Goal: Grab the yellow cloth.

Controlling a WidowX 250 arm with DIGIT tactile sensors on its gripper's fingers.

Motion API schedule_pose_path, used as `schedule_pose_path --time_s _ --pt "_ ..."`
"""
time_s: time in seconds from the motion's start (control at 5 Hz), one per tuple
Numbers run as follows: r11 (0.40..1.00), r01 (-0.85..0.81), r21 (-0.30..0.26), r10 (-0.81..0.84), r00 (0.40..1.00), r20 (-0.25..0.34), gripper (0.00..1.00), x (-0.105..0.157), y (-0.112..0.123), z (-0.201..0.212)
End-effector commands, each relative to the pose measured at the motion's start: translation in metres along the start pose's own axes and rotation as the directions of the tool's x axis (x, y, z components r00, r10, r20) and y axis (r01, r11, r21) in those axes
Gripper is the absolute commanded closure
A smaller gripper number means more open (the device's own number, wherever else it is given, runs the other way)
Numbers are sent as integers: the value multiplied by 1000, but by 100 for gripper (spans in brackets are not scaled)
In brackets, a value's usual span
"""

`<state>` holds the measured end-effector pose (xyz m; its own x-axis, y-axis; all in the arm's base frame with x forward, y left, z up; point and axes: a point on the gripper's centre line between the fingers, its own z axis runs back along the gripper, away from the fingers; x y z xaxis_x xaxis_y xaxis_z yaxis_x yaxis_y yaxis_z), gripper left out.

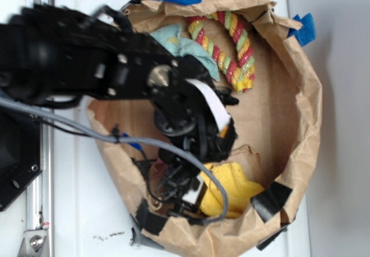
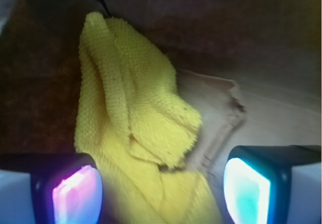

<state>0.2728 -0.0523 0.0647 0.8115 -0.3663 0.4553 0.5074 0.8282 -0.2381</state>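
Note:
The yellow cloth [image 1: 234, 186] lies crumpled on the brown paper at the near right of the paper-lined basin. In the wrist view the yellow cloth [image 2: 136, 133] fills the middle, folded in ridges, and its lower part runs down between the two glowing pads. My gripper [image 2: 161, 194] is open, one pad on each side of the cloth, neither pressing it. In the exterior view the black gripper [image 1: 191, 190] sits low just left of the cloth, fingers partly hidden by the arm and cable.
A pale teal cloth [image 1: 185, 46] and a red, yellow and green twisted rope [image 1: 228, 46] lie at the far side. The crumpled brown paper wall [image 1: 306, 95] rings the space, held with blue tape [image 1: 303, 29] and black tape [image 1: 270, 200]. A grey cable [image 1: 87, 133] crosses the left.

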Motion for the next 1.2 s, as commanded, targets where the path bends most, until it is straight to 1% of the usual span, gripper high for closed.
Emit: schedule_pose_path --time_s 0.0,0.2,0.4,0.6,0.8,1.0 --pt "986 168 6 -168 982 81 0 33 -15 -20" --pt "965 242 -98 -230 966 121 0 32 -23 -23" --pt "937 318 -147 -298 944 142 0 25 -33 -27" --pt "929 345 -134 -333 937 106 0 14 -36 -40" --pt "942 316 -113 -306 947 94 100 9 -34 -46" --pt "952 286 -111 -276 956 96 100 11 -24 -45"
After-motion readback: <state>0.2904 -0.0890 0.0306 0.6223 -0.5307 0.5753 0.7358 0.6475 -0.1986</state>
